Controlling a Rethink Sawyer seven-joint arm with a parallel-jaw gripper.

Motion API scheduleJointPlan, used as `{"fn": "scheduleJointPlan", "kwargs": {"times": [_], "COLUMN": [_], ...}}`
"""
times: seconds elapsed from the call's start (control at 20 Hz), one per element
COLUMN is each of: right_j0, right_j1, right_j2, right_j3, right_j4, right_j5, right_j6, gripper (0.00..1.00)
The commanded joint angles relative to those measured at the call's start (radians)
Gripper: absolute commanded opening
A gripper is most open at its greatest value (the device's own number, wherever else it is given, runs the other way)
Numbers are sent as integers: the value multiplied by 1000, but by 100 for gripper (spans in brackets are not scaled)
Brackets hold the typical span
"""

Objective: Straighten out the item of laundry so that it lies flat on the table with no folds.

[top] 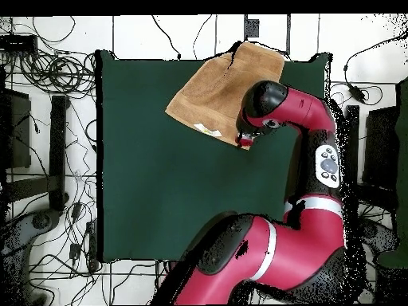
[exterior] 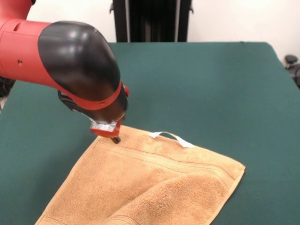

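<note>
The golden-tan towel (exterior: 150, 183) lies on the green table (exterior: 211, 84) at the near edge in the front view. Its far hem shows band stripes and a white loop tag (exterior: 172, 138). A fold or second layer lies across its near part. My gripper (exterior: 116, 138) is down at the towel's far left corner, its tip touching the cloth. The arm's red and black elbow hides most of the gripper. In the overhead view the towel (top: 215, 92) lies at the table's top edge, with the gripper (top: 245, 142) at its lower right corner.
The arm's big red and black link (exterior: 70, 56) hangs over the table's left part in the front view. The pedestal (exterior: 152, 18) stands at the far side. Cables and floor tiles (top: 48, 96) surround the table in the overhead view.
</note>
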Motion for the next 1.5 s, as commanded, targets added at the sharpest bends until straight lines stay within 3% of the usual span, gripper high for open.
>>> {"fn": "scheduleJointPlan", "kwargs": {"times": [0.05, 0.4, 1.1, 1.15, 1.5], "right_j0": [-5, -30, -38, -34, -36], "right_j1": [69, 127, 193, 193, 195], "right_j2": [-7, 10, 30, 25, 26], "right_j3": [217, 240, 177, 173, 168], "right_j4": [-86, -102, -99, -102, -92], "right_j5": [-236, -396, -454, -453, -446], "right_j6": [219, 205, 191, 195, 175], "gripper": [100, 100, 100, 0, 0]}}
